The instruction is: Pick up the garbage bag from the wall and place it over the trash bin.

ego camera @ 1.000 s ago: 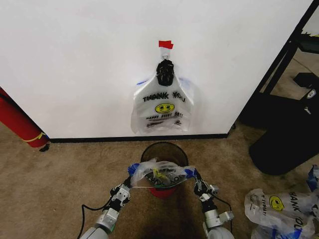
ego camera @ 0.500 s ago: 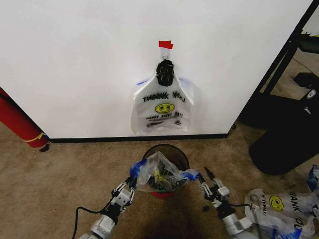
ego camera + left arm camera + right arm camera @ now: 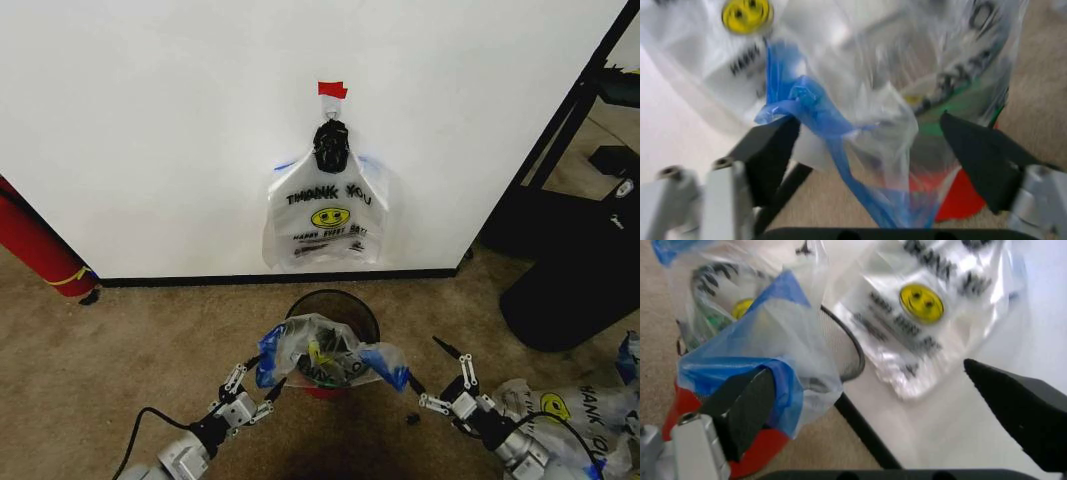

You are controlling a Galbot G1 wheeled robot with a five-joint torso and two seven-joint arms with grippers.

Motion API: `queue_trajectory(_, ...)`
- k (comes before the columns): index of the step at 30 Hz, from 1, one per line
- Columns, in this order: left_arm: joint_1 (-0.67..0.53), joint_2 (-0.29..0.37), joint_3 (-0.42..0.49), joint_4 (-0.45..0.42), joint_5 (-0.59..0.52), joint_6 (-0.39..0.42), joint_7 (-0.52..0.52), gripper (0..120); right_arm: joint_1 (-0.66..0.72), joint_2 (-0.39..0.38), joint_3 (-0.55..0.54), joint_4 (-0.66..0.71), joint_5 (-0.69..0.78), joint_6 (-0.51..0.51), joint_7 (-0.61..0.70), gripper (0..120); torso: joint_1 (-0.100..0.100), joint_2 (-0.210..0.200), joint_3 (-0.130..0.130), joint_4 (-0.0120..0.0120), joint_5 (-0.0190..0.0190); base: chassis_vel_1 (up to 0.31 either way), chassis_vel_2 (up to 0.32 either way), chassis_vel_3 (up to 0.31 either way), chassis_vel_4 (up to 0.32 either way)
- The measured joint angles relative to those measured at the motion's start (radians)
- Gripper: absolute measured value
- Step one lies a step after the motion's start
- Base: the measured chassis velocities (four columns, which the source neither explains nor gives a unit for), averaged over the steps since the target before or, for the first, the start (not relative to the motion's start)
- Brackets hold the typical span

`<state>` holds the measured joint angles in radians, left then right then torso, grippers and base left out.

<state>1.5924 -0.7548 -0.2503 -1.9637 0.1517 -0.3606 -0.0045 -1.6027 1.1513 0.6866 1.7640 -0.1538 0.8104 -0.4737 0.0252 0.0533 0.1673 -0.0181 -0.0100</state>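
Observation:
The garbage bag [image 3: 325,352] lies crumpled over the mouth of the trash bin [image 3: 350,301], its blue handles hanging off both sides. My left gripper [image 3: 258,381] sits low at the bin's left, open, with the bag's blue handle [image 3: 797,100] loose between its spread fingers. To the right of the bin, my right gripper [image 3: 440,376] is open and one finger still touches the bag's blue handle. In the right wrist view the bag [image 3: 760,325] drapes over the mesh bin [image 3: 843,352]. Another identical bag [image 3: 325,215] hangs from the black hook [image 3: 331,145] on the wall [image 3: 150,130].
A red tape piece [image 3: 332,89] marks the wall above the hook. More bags [image 3: 560,410] lie on the carpet at the right. A red cylinder [image 3: 35,245] leans at the left, and black furniture [image 3: 580,260] stands at the right.
Both grippers let go of the bag's handles and opened. The right one drew back to the right, the left one pulled back slightly. The bag settled onto the bin.

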Motion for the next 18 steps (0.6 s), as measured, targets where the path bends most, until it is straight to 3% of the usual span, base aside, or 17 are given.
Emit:
queue_trajectory(3, 0.011, -0.005, -0.058, -0.01, -0.026, -0.096, 0.09, 97, 0.028, 0.003, 0.04, 0.0, 0.033, 0.012, -0.082, 100, 0.0, 0.0, 0.0, 0.0002, 0.0002, 0.0, 0.0, 0.0, 0.0)
queue_trajectory(6, 0.002, -0.025, -0.112, -0.025, -0.041, -0.156, 0.167, 100, 0.048, 0.003, 0.055, -0.004, 0.149, 0.012, -0.16, 100, 0.0, 0.0, 0.0, 0.0001, 0.0001, 0.0, 0.0, 0.0, 0.0)
queue_trajectory(8, -0.002, -0.028, -0.119, -0.029, -0.044, -0.162, 0.177, 100, 0.052, 0.003, 0.056, -0.004, 0.183, 0.012, -0.181, 100, 0.0, 0.0, 0.0, 0.0001, 0.0001, 0.0, 0.0, 0.0, 0.0)
queue_trajectory(12, -0.042, -0.036, -0.158, -0.056, -0.103, -0.17, 0.301, 100, 0.072, 0.003, 0.086, 0.001, 0.398, -0.024, -0.374, 100, 0.0, 0.0, 0.0, 0.0, 0.0, 0.0, 0.0, 0.0, 0.0)
queue_trajectory(16, -0.069, -0.047, -0.174, -0.063, -0.115, -0.159, 0.373, 100, 0.093, 0.006, 0.119, -0.027, 0.37, -0.038, -0.375, 100, 0.0, 0.0, 0.0, 0.0, 0.0001, 0.0, 0.0, 0.0, 0.0)
queue_trajectory(18, -0.08, -0.068, -0.172, -0.063, -0.094, -0.135, 0.375, 100, 0.118, 0.009, 0.159, -0.079, 0.247, -0.032, -0.342, 100, 0.0, 0.0, 0.0, -0.0001, 0.0, 0.0, 0.0, 0.0, 0.0)
